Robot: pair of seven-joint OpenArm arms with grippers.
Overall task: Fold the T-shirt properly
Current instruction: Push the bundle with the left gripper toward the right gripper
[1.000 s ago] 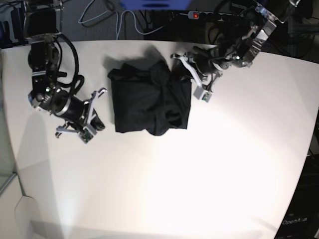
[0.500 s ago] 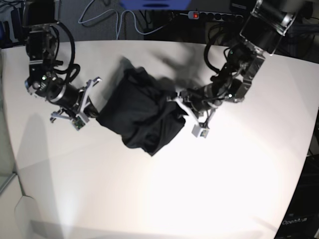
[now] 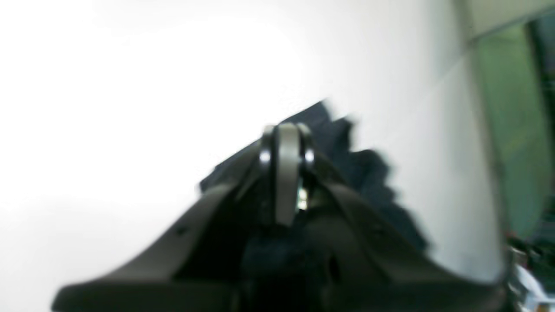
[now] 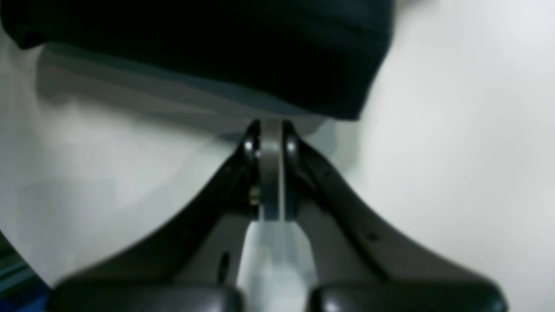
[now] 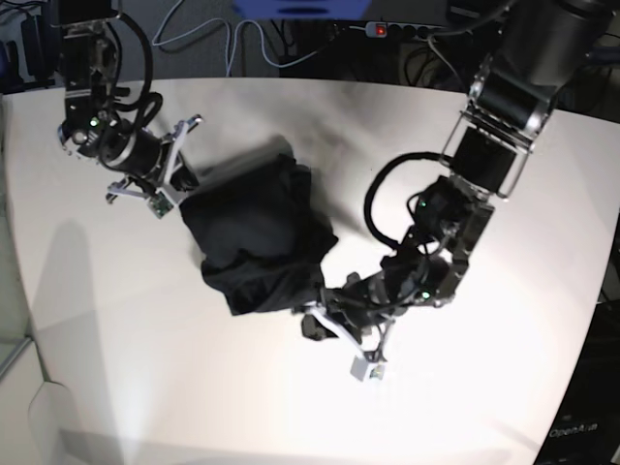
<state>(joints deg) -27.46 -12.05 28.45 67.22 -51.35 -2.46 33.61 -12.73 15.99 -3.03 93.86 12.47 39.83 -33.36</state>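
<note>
Black T-shirt [image 5: 257, 237] lies bunched diagonally between both arms, each corner apparently clamped in closed fingers [image 5: 329, 325], the left arm's lower.

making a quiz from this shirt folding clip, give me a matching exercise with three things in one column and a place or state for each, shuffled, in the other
Things:
1. T-shirt
2. left gripper
3. right gripper

Places or states:
A. at the bundle's upper left edge in the base view
B. black, bunched in a heap on the white table
C. at the bundle's lower right corner in the base view

Pairs: 1-B, 2-C, 3-A
</note>
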